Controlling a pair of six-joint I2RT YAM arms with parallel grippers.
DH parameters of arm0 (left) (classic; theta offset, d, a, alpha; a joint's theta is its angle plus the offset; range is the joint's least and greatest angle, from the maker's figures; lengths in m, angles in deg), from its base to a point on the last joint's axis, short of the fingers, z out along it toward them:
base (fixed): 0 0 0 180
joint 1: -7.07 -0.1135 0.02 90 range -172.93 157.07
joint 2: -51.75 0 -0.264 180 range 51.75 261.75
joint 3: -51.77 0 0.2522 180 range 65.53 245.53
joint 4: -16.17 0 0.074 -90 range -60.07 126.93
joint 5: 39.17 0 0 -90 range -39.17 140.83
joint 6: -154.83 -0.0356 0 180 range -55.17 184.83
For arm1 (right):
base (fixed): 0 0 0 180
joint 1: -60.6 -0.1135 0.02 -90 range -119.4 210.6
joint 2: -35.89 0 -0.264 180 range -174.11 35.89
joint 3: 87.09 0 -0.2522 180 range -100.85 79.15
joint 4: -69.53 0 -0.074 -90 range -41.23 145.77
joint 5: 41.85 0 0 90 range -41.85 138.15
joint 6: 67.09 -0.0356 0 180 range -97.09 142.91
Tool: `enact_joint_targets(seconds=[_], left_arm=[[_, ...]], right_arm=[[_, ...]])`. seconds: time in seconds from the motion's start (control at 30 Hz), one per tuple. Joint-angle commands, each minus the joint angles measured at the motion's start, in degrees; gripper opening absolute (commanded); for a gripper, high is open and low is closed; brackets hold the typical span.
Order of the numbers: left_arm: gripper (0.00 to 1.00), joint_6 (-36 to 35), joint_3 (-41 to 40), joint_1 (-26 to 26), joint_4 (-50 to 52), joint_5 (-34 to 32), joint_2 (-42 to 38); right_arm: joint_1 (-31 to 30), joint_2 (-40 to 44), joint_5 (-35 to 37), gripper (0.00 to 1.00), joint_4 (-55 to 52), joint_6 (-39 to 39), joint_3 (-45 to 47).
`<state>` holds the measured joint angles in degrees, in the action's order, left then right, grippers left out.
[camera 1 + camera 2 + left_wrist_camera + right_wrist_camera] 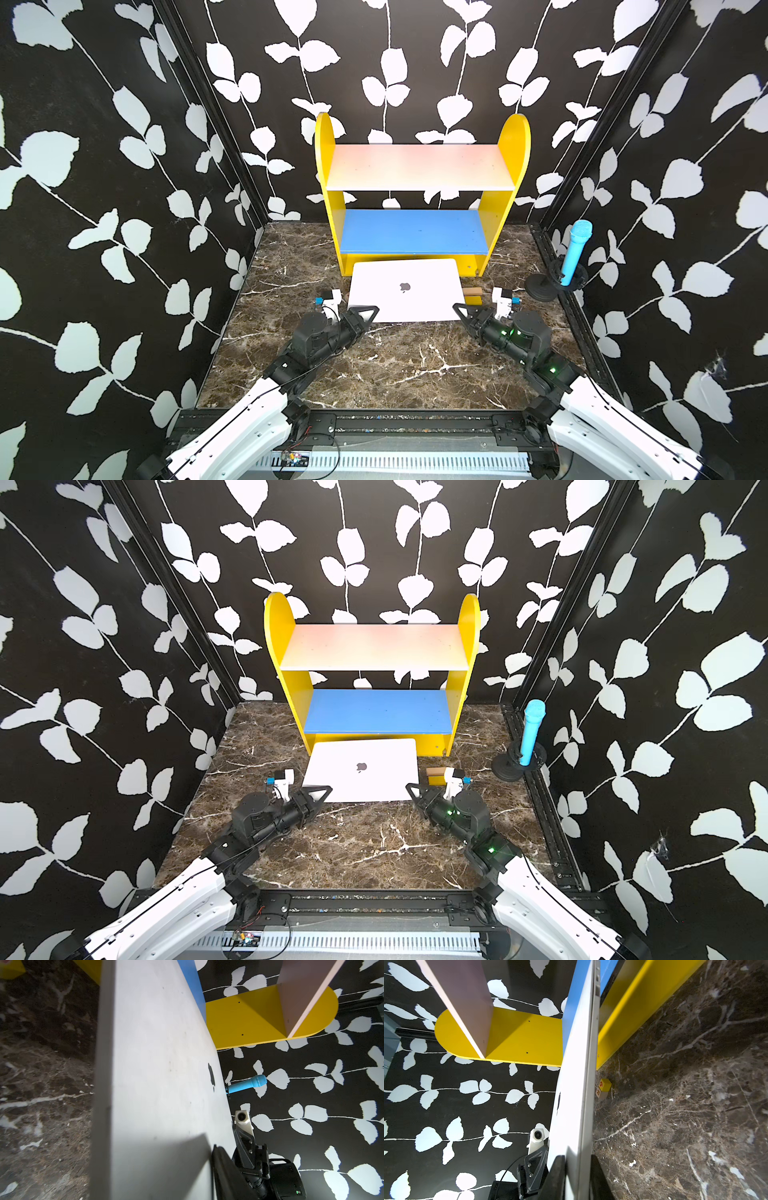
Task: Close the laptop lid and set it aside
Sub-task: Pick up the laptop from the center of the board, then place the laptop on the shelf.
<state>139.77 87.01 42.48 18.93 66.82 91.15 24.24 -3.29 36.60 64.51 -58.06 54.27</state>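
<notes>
Silver-white slim rectangular laptop (405, 301) with a dark apple logo on top is held up above the brown marble tabletop (395, 365), its far edge just in front of the yellow shelf unit (325, 174) with the pink and blue boards. The laptop lid (361, 783) is fully down, so I'd call the closing part done and we're now at the grab before setting it aside.

The right gripper (464, 312) is at the near right corner. Its wrist view shows black fingers (557, 1178) pinched either side of the laptop's edge, so that one has it. The left gripper (368, 313) is at the near left corner. I can only see one finger (226, 1174) over the lid and the other is hidden, so honestly can't tell if it's clamped yet. The near edge is off the marble.

Next up, I reckon the left side needs a firm grip first. Then both arms carry it together and keep it level, so the thin shell doesn't twist or slip. Watch the small wooden blocks (473, 291) just right of it, and the blue microphone on its black stand (575, 253) further right.
</notes>
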Motion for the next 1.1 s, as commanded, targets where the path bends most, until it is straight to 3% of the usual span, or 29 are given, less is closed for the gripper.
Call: enact_joint_targets(seconds=[0.0,0.4,1.07], left_arm=[[0.4,-3.0,5.1,0.3,-10.3,2.8,0.0],[0.4,-5.2,12.4,0.3,-10.4,4.3,4.4],[0.4,-9.3,27.6,0.2,-8.3,7.7,13.4]], right_arm=[[-0.8,0.4,-3.2,0.01,2.2,6.9,-3.0],[0.0,0.3,-2.8,0.0,-3.0,10.6,-10.0],[3.5,-6.0,-7.7,0.0,-9.9,15.7,-24.8]])
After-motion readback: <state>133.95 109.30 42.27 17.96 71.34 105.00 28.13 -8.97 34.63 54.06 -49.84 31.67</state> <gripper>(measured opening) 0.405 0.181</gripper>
